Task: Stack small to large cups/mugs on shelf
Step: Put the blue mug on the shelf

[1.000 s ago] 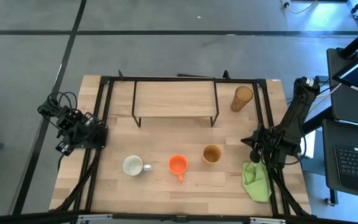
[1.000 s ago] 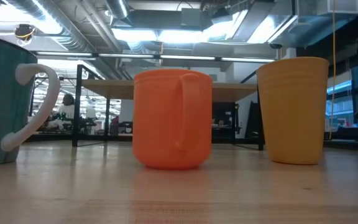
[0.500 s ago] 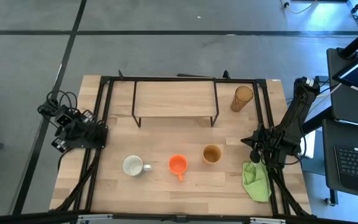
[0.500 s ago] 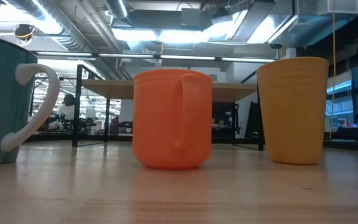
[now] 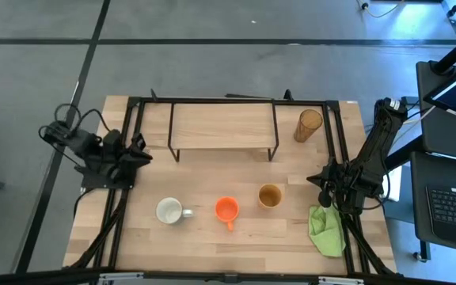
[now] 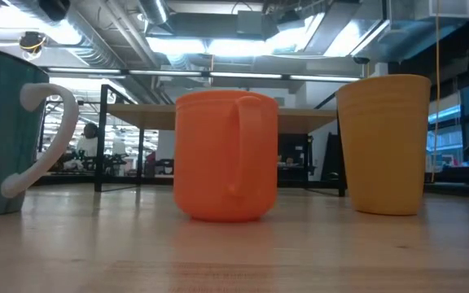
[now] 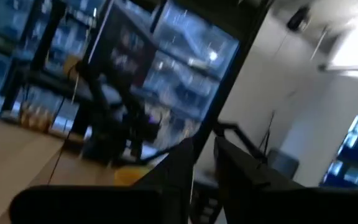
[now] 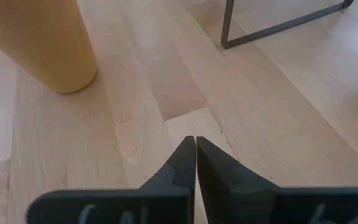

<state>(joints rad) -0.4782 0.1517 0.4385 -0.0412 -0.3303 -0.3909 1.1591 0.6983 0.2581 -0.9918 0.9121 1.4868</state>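
Wooden tabletop (image 5: 212, 237) is carrying three vessels in a near row: white mug (image 5: 169, 210) at 7 o'clock, orange mug (image 5: 226, 210) at 6, mustard cup (image 5: 270, 195) at 5. You are looking at the right gripper (image 5: 324, 193) resting at 4 o'clock beside a green cloth (image 5: 327, 230), fingers closed on nothing. Left gripper (image 5: 143, 150) is hovering at 9, nearly closed, empty. Farther off, the shelf (image 5: 222, 125) is standing bare at 12, the amber tumbler (image 5: 309, 124) just beside it.

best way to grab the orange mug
Come straight down on the orange mug and pinch its rim wall, on a side away from the handle. It stands upright with an open mouth, and its handle points toward the table's front edge. The white mug and tan cup stand clear.
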